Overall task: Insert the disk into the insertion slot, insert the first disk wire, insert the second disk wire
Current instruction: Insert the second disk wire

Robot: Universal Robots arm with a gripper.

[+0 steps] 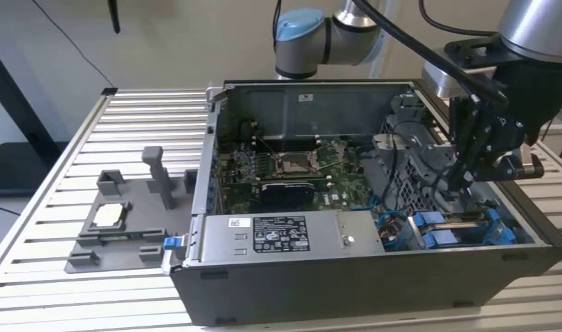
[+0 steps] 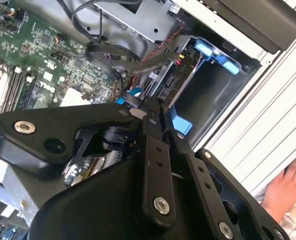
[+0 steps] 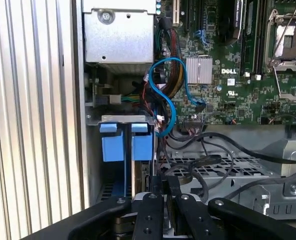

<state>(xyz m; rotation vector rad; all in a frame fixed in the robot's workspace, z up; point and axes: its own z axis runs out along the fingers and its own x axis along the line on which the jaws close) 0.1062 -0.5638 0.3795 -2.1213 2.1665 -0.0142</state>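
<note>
The fingertips (image 3: 157, 184) are drawn close together, a thin gap between them in both wrist views. Something thin is most likely pinched there. In the exterior view the gripper (image 1: 466, 181) hangs at the right of the frame, pointing down into the open computer case (image 1: 355, 290), its tips low among the black cables (image 1: 427, 181).

Just beside the tips in the second wrist view is the insertion slot (image 2: 208, 95), a grey metal bay with blue plastic at its mouth. The disk (image 1: 438, 238) sits on edge in that bay at the lower right of the exterior view, its blue carrier showing just beyond the gripper. In the first wrist view the carrier's two blue tabs (image 3: 113, 146) stand side by side just ahead of the fingers.

A looped blue cable (image 3: 168, 100) runs from there towards the green motherboard (image 1: 291, 166) at the centre of the case. The grey labelled power supply (image 1: 281, 235) lies along the case's near wall. Further left, a grey fixture (image 1: 124, 221) rests on the slatted table (image 1: 151, 111). A person's hand (image 2: 285, 190) rests on the slats near the case.
</note>
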